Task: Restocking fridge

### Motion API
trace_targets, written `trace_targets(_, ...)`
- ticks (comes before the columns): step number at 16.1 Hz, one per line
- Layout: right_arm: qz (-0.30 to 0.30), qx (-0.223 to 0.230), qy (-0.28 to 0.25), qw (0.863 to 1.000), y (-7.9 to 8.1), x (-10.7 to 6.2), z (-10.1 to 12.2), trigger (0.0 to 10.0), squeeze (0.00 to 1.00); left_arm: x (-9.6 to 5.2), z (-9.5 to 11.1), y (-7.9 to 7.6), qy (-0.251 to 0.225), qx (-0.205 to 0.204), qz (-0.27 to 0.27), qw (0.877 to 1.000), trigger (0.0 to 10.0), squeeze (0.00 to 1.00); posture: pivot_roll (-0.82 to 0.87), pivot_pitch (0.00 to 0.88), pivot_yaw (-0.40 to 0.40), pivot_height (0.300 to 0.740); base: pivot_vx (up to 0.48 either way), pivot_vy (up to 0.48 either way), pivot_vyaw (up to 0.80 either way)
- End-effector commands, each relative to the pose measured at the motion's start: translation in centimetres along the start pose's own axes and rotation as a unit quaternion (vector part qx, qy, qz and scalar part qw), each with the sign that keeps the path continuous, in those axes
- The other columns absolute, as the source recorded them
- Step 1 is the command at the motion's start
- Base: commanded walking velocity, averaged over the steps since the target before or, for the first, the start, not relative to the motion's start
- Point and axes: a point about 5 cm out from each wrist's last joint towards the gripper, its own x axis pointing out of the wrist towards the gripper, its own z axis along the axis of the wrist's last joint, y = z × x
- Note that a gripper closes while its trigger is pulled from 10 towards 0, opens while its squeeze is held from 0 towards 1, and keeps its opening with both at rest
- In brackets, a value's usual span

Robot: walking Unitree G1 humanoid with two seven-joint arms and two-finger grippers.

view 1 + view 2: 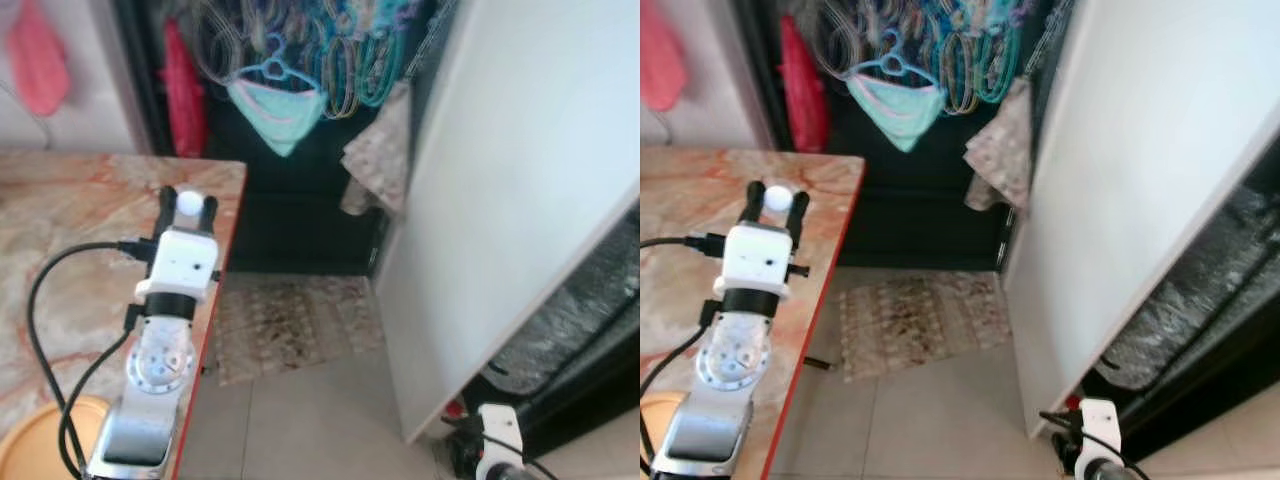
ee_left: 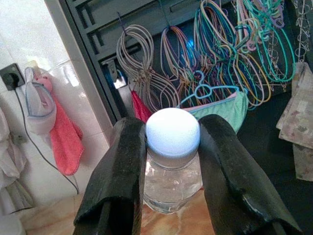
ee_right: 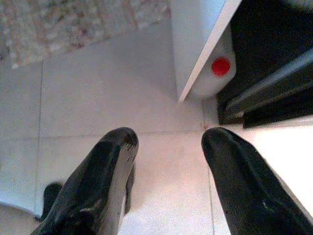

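Observation:
A small clear bottle with a white cap [image 2: 171, 183] is held above the marble counter [image 1: 70, 230] near its red front edge. My left gripper [image 1: 188, 197] is stretched over the counter and shut on the bottle, one black finger [image 2: 124, 161] pressed on each side of the cap. To the right the white fridge door [image 1: 520, 180] stands open, with the dark fridge interior [image 1: 590, 320] behind it. My right gripper [image 3: 168, 139] hangs low and open over the tiled floor by the door's bottom corner, with nothing in it.
A white jug with a red cap [image 3: 221, 66] sits on the floor under the fridge door. A patterned rug [image 1: 290, 320] lies between counter and fridge. Hangers and cloths [image 1: 330, 50] hang on the dark back wall. An orange plate [image 1: 30, 440] rests on the counter's near end.

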Motion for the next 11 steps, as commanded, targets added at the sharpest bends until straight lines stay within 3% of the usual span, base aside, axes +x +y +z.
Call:
trace_targets(1,0.002,-0.004,-0.005,1.000,0.05,0.03,0.20,10.0,0.00,0.19,0.57,0.08,-0.015,0.005,0.000,1.000,10.0,0.00,0.08,0.018,-0.017,0.740,0.000,0.000,0.00)
trace_targets(9,0.001,-0.004,-0.006,1.000,0.03,0.03,0.25,10.0,0.00,0.16,0.37,0.05,-0.008,-0.001,0.003,1.000,10.0,0.00,0.08,0.018,-0.018,0.740,0.000,0.000,0.00)
trace_targets(11,-0.004,-0.005,-0.010,1.000,-0.04,0.02,0.31,10.0,0.00,0.14,0.39,-0.02,-0.009,-0.001,0.001,1.000,10.0,0.00,0.08,0.017,-0.019,0.740,0.000,-0.274,0.00)
